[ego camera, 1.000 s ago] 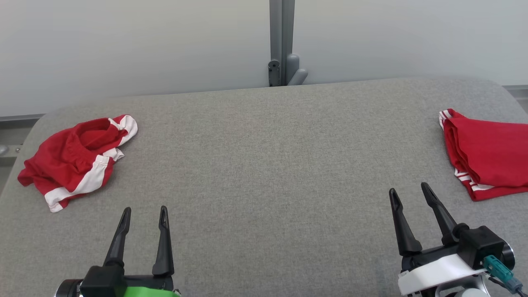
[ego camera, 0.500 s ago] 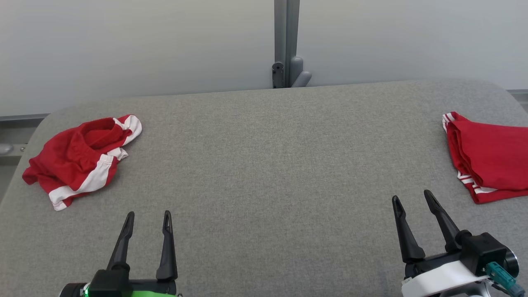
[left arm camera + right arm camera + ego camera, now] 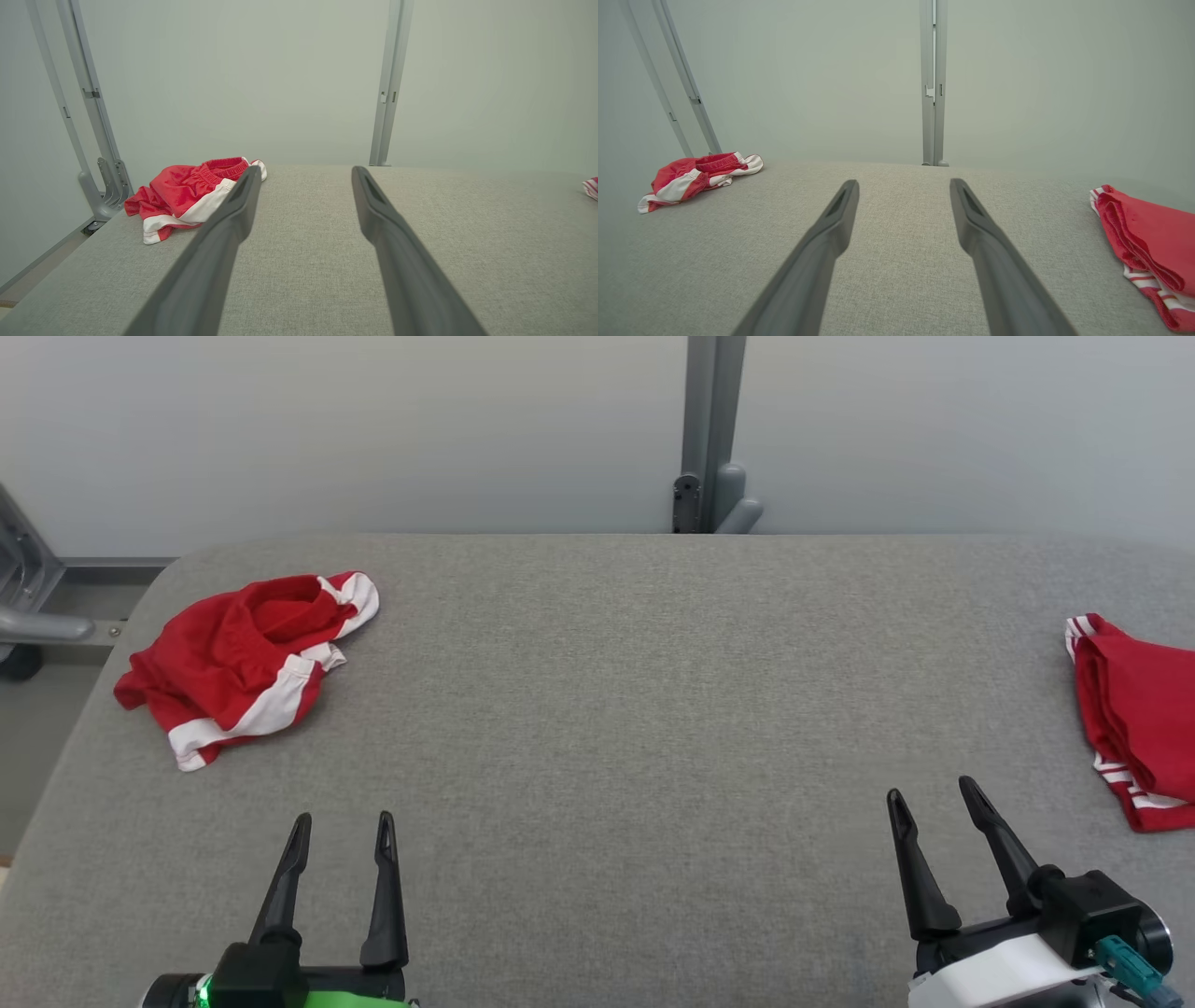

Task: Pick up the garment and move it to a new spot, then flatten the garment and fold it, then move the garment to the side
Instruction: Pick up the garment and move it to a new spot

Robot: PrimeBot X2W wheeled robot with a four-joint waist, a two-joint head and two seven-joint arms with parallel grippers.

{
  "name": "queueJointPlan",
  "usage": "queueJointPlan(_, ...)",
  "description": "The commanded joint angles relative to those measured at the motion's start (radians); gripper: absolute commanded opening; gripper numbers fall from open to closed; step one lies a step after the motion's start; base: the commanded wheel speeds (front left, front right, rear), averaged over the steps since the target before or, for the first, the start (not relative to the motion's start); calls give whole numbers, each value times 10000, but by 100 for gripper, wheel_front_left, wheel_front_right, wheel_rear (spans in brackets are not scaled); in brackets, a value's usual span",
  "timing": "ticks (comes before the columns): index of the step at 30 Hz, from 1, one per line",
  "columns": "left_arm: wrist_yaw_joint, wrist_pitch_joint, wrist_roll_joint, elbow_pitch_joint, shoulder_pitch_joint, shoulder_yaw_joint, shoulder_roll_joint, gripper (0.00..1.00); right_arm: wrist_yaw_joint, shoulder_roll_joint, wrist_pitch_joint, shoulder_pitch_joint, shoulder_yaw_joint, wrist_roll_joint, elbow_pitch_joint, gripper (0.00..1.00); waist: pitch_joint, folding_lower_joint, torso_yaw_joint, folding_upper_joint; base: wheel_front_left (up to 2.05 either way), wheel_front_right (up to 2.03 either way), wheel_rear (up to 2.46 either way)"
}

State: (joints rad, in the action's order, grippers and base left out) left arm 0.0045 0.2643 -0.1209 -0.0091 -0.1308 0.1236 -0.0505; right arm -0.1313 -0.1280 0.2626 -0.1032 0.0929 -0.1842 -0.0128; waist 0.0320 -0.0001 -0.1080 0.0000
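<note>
A crumpled red garment point(image 3: 247, 663) with white bands lay bunched near the far left corner of the grey bench point(image 3: 635, 709), its elastic waistband turned upward. Nearer the robot and slightly to the right, the left claw point(image 3: 343, 818) was poised over the bench's bare surface. Its two dark fingers were spread wide with nothing between them, well apart from that garment. Behind the bench's far edge a grey post point(image 3: 709, 429) rose against the pale wall. Further right, the right claw point(image 3: 930, 788) likewise stood wide open and empty. At the far right edge lay a folded red garment point(image 3: 1134, 728) with white stripes, near that claw but not touching it.
</note>
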Motion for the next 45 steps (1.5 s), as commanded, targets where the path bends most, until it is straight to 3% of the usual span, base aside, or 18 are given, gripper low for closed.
queueJointPlan(1, 46, -1, 25, 32, 94, -9, -6, 100, 12, -53, 21, -117, 22, 9, -36, 100, -29, 1, -689, 0, 0, 0, 0)
queueJointPlan(14, 113, 1, 69, -73, -120, -47, -6, 100, 14, 15, 21, 82, 209, -48, -98, 100, -161, 1, -2569, 0, 0, 0, 0)
queueJointPlan(23, 191, -1, -33, -105, -95, -107, -5, 100, 14, 79, 21, 19, 222, -44, -147, 100, -203, 1, -3344, 0, 0, 0, 0)
queueJointPlan(35, 302, -1, -414, -59, 0, -432, -6, 100, 13, -16, 21, 179, 346, -64, -204, 100, -339, 1, -3256, 0, 0, 0, 0)
queueJointPlan(45, 58, -1, -1083, 149, 1426, -1136, -4, 100, 13, -400, 21, 624, 411, 27, -86, 100, -1530, 1, -2697, 0, 0, 0, 0)
